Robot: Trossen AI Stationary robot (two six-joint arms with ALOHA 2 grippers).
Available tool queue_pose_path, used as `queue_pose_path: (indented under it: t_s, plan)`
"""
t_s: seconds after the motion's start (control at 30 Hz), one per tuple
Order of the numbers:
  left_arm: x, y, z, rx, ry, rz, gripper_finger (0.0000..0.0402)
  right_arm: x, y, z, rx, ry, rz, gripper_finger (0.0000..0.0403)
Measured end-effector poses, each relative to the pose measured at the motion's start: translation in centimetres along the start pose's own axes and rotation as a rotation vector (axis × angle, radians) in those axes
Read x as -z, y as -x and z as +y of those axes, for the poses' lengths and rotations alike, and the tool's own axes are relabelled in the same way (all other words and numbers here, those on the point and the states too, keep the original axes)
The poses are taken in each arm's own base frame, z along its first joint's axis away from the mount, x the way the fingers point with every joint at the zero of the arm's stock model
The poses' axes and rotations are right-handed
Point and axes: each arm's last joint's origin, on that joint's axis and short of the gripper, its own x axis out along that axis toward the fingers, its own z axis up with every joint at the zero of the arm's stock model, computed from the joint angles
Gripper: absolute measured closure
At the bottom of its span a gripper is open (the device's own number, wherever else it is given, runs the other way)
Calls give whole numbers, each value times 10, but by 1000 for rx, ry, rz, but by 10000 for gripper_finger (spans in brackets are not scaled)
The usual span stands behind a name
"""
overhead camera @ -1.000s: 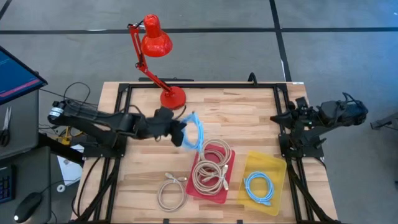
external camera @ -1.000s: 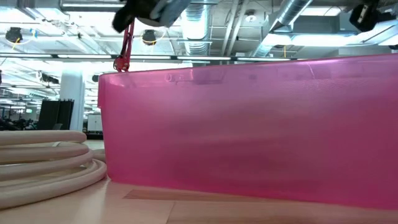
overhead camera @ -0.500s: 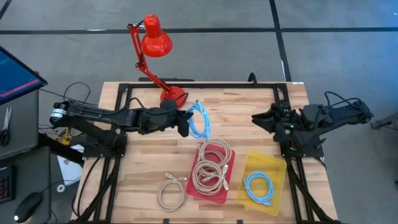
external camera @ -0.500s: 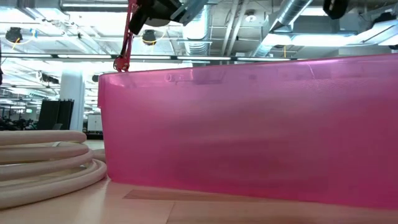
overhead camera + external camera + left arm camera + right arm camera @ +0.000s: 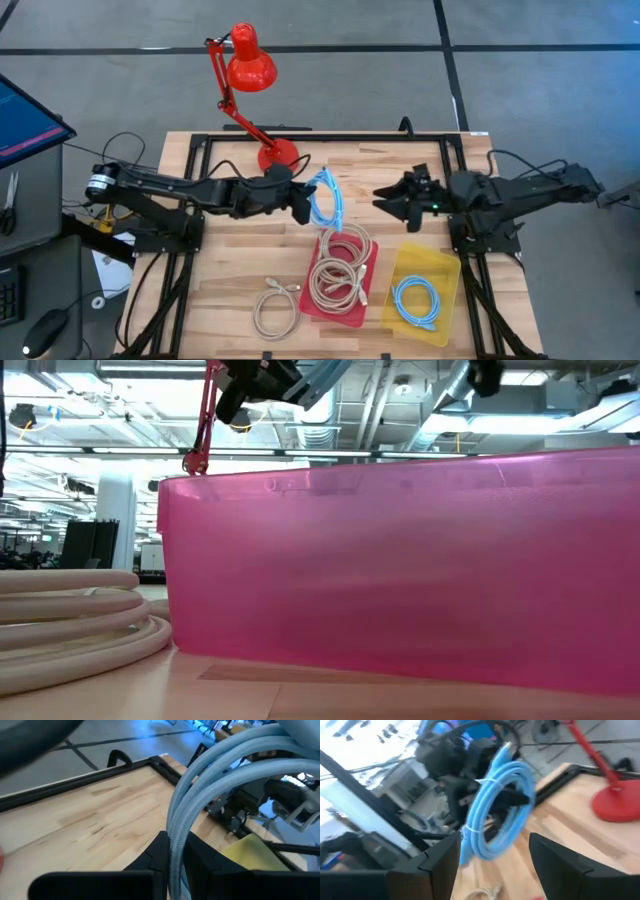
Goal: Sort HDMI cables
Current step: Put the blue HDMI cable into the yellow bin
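Red desk lamp [image 5: 250,85] at table's [image 5: 400,170] far edge, base just beyond left gripper. Pink tray [image 5: 372,275] and yellow tray [image 5: 443,268] nearer front, below both grippers. Monitor [image 5: 25,120] off left edge.

1. Robotics lab / industrial workspace.
2. Low view: exposed ceiling ducts [image 5: 330,405] and pipes, open hall behind.
3. High view: wood surface [image 5: 375,175] in black frame, grey concrete floor [image 5: 520,90], monitor [image 5: 25,115] at left edge.
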Motion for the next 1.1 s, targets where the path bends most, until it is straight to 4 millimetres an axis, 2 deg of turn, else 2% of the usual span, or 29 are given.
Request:
queue_pose_path:
  t_s: [0.4, 0.8, 0.97, 1.1]
  plan:
    - [0, -1, -1, 7, 4, -3, 367, 10, -51, -6, -156, -74, 39, 195]
    - [0, -1, -1, 7, 1, -4, 367, 13, -78, -13, -210, -95, 1, 209]
    - [0, -1, -1, 7, 1, -3, 367, 10, -88, -12, -200, -72, -8, 248]
    - [0, -1, -1, 7, 2, -5, 367, 7, -90, -14, -192, -63, -15, 309]
